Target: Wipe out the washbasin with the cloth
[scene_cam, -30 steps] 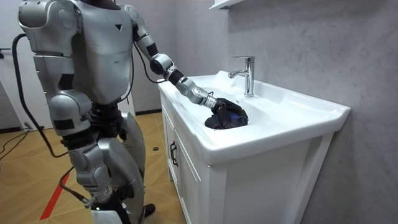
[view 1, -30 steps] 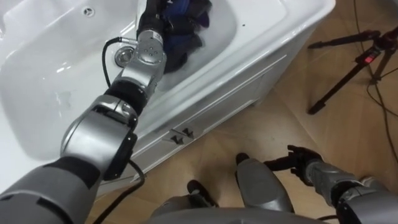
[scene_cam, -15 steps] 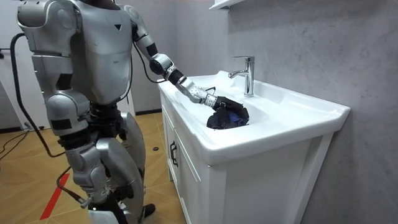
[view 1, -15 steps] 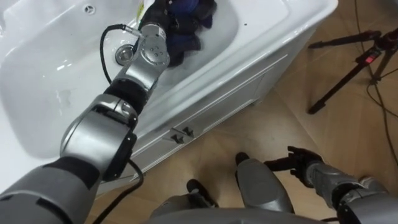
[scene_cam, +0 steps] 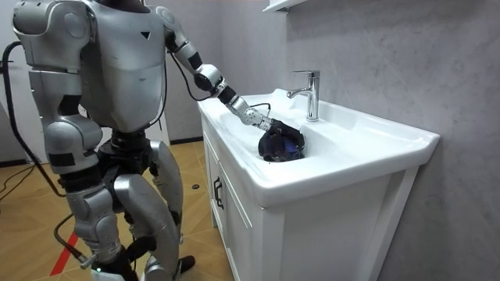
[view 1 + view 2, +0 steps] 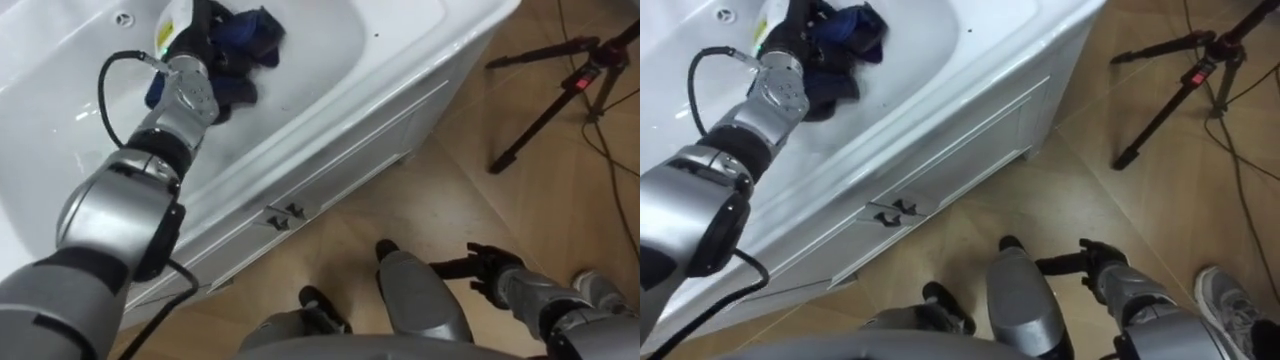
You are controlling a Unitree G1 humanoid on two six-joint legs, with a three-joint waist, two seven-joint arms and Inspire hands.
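1. Basin (image 6: 320, 50): white, set in a white cabinet (image 6: 340, 140) whose front carries two small dark handles (image 6: 280, 215); a chrome faucet (image 5: 310, 94) stands at its back rim.
2. Cloth (image 6: 245, 35): dark blue and bunched, lying inside the basin bowl against its inner wall, below and in front of the faucet in the room view.
3. Left hand (image 6: 197, 38): reaches into the bowl on an outstretched arm and rests on the cloth; its fingers are lost among the dark folds, so whether they clasp the cloth cannot be told.
4. Right hand (image 6: 492, 272): hangs low beside the robot's leg, above the wooden floor (image 6: 470, 200), fingers relaxed and holding nothing.
5. Robot: stands at the cabinet's front, on the room view's left.
6. Tripod (image 6: 560, 85): dark, on the floor, well apart from the cabinet.
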